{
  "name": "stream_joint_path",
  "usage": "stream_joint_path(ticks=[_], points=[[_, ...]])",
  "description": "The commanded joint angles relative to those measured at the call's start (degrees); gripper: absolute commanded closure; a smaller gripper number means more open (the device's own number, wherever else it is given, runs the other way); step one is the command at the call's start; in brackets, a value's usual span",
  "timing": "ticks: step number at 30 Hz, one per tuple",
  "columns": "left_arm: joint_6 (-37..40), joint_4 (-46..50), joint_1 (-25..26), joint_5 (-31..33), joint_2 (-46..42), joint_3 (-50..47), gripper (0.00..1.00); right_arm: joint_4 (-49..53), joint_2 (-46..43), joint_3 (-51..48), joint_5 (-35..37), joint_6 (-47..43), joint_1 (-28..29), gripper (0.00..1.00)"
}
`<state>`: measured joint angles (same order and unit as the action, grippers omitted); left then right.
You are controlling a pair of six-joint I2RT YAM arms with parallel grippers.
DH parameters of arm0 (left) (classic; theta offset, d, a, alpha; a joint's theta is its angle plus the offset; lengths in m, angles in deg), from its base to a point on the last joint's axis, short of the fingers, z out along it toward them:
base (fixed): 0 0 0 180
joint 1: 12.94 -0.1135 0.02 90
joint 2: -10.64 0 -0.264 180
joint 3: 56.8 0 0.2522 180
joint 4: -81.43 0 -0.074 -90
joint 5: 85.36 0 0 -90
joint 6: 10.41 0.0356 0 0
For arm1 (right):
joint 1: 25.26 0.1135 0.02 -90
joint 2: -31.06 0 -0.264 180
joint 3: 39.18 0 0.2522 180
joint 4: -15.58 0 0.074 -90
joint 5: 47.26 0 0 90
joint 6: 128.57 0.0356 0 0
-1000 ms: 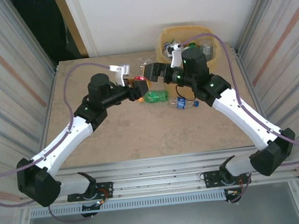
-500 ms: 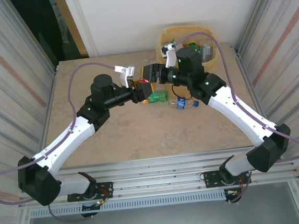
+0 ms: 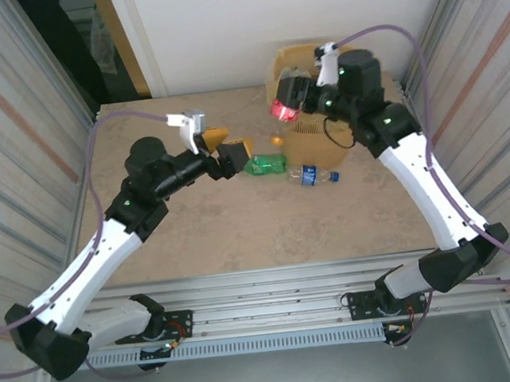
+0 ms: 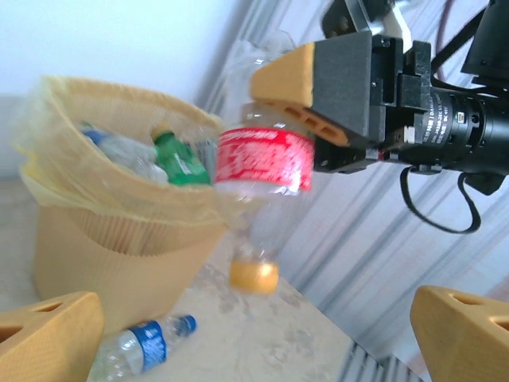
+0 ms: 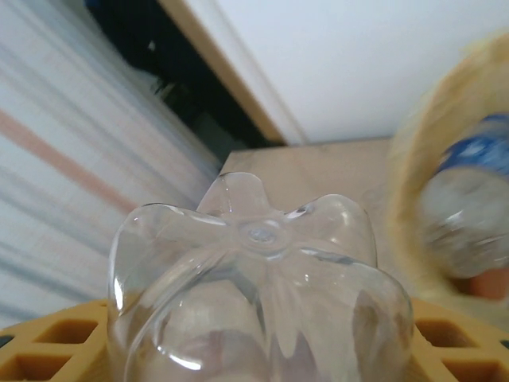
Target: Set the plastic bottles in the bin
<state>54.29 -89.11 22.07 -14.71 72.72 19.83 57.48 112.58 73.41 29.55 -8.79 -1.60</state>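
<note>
Bottles lie loose on the table (image 3: 195, 223): a green bottle (image 3: 266, 164) and a blue-labelled bottle (image 3: 312, 176), both just near of the bin (image 3: 318, 141); we see more inside its liner (image 4: 48, 171); our right gripper (image 3: 283, 106) reaches high beside the bin's left rim, pinching a red-labelled bottle (image 4: 262, 159), cap apparently downward; our left gripper (image 3: 229, 144) hangs spread wide, just left of the green bottle.

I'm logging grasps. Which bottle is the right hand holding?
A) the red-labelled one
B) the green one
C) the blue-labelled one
A: the right hand grips the red-labelled bottle near the bin; the green bottle and blue-labelled bottle lie on the table.
</note>
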Motion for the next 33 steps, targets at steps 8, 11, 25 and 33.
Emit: stream_joint_path(ticks=[8,11,25,33], points=[[8.0,17.67,0.22,19.48,-4.94,1.22,0.01,13.99,12.27,20.99,-2.91,-5.31,-12.62,0.52],[8.56,18.94,0.21,21.38,-6.08,0.72,0.01,19.22,18.81,29.76,-3.05,-7.28,-13.95,0.52],[9.57,21.87,-0.65,24.15,-6.92,0.23,0.01,26.21,34.73,43.82,-3.57,-8.87,-16.45,0.51],[9.35,21.69,-0.71,24.31,-6.35,0.1,0.01,27.29,37.8,43.87,-3.74,-9.96,-15.6,0.38]])
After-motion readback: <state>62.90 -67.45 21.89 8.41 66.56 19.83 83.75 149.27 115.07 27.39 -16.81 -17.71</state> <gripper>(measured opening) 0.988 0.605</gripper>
